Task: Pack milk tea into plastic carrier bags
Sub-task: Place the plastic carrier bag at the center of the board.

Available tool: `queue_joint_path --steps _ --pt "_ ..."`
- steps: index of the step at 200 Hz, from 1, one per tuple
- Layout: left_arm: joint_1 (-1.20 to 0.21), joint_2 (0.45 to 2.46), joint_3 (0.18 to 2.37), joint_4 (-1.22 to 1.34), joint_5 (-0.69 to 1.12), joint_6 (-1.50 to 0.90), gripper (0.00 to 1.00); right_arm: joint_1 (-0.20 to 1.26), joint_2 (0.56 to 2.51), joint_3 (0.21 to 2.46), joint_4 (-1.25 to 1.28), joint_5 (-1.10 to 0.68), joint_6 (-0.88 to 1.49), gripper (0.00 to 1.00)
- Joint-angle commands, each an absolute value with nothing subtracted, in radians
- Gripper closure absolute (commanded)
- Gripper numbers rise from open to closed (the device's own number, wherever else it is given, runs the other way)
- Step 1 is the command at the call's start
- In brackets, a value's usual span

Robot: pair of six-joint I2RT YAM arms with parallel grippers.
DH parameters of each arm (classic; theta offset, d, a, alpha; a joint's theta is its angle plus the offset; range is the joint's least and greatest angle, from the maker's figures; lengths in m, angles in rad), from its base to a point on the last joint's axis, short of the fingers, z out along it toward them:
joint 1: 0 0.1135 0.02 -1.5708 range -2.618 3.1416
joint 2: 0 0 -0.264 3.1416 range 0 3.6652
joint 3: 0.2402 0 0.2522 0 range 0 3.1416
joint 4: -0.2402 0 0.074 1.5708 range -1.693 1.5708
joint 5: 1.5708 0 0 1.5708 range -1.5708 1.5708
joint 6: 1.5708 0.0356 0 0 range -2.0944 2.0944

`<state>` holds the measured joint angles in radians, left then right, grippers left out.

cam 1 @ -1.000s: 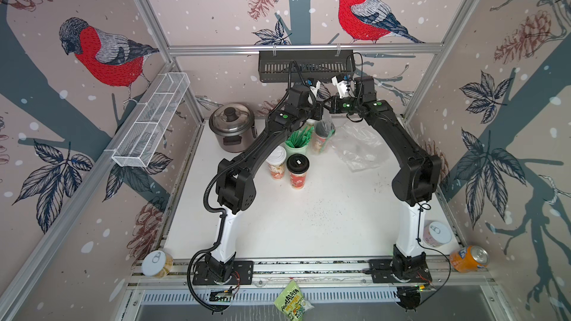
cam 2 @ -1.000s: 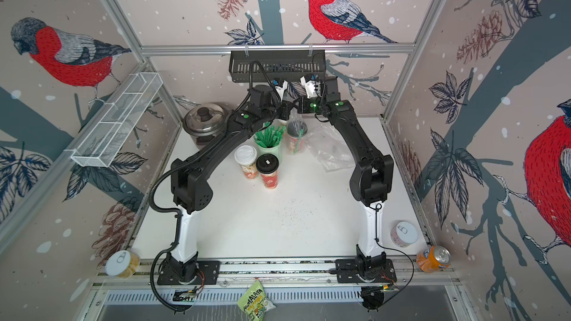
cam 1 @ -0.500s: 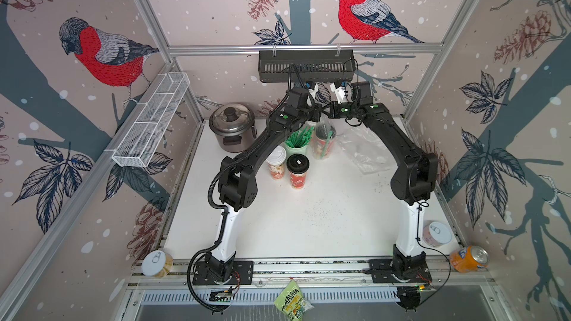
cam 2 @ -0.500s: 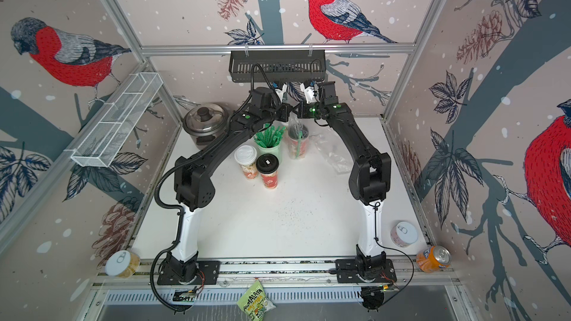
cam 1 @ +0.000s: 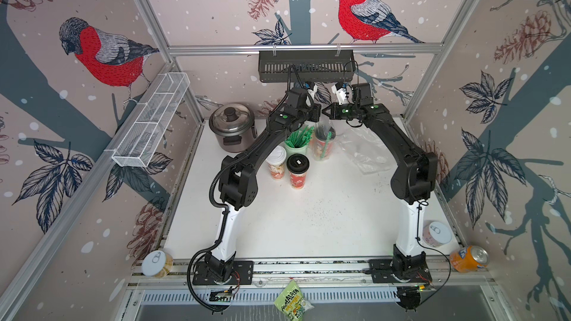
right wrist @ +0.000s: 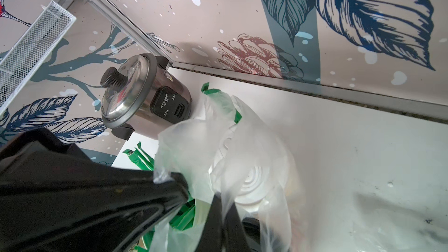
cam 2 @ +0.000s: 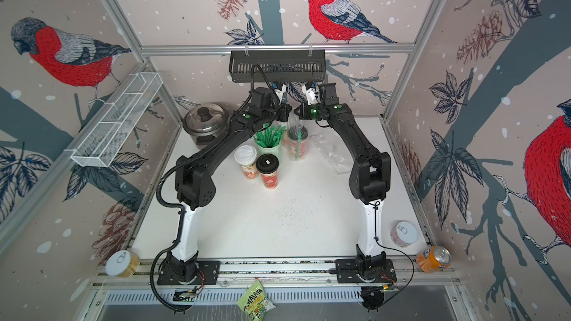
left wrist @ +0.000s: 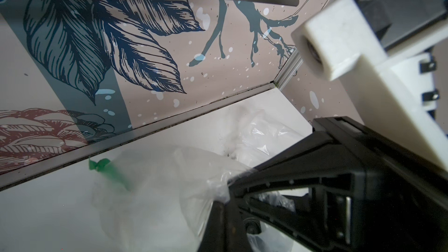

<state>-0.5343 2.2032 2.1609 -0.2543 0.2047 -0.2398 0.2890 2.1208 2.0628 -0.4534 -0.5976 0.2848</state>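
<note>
At the back of the table a clear plastic carrier bag [cam 1: 325,127] [cam 2: 296,126] hangs around two milk tea cups; the right wrist view shows a white lid [right wrist: 252,183] and a black lid [right wrist: 253,229] through it. My left gripper [cam 1: 316,112] [left wrist: 224,208] and right gripper [cam 1: 326,112] [right wrist: 219,210] meet tip to tip above the bag, each shut on a bunched piece of its top. Two more milk tea cups stand outside, one white-lidded [cam 1: 276,162] and one black-lidded [cam 1: 298,168]. A second bag [cam 1: 364,149] lies flat to the right.
A pale green cup of green straws [cam 1: 297,143] stands right beside the bagged cups. A steel rice cooker [cam 1: 231,128] sits in the back left corner. A black wall basket [cam 1: 306,66] hangs just above both wrists. Cans [cam 1: 435,234] stand near the front corners.
Both grippers have lowered a little above the bagged cups, with the bag's top gathered between them. The loose cups have not moved.
</note>
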Motion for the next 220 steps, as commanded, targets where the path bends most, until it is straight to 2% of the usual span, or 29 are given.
queue_joint_path --steps 1,97,107,131,165,190,204,220 --pt "-0.529 2.212 2.187 -0.262 0.189 -0.229 1.0 0.292 2.1 2.056 -0.453 -0.586 0.287 0.98" --pt "-0.526 2.237 2.221 -0.28 0.186 -0.23 1.0 0.295 2.04 1.991 -0.437 -0.556 0.282 0.98" --pt "-0.525 2.237 2.221 -0.285 0.19 -0.23 0.93 0.292 2.039 1.992 -0.439 -0.552 0.28 0.9" --pt "-0.525 2.236 2.22 -0.293 0.193 -0.23 0.85 0.29 2.037 1.995 -0.448 -0.548 0.278 0.76" --pt "-0.526 2.224 2.222 -0.317 0.169 -0.222 0.54 0.29 2.031 1.997 -0.46 -0.542 0.276 0.51" --pt "-0.526 2.213 2.22 -0.333 0.163 -0.217 0.47 0.29 2.021 1.994 -0.472 -0.528 0.275 0.31" --pt "-0.525 2.203 2.221 -0.34 0.163 -0.216 0.4 0.291 2.011 1.99 -0.477 -0.519 0.273 0.25" --pt "-0.526 2.193 2.219 -0.341 0.158 -0.215 0.38 0.29 1.995 1.978 -0.483 -0.504 0.269 0.18"
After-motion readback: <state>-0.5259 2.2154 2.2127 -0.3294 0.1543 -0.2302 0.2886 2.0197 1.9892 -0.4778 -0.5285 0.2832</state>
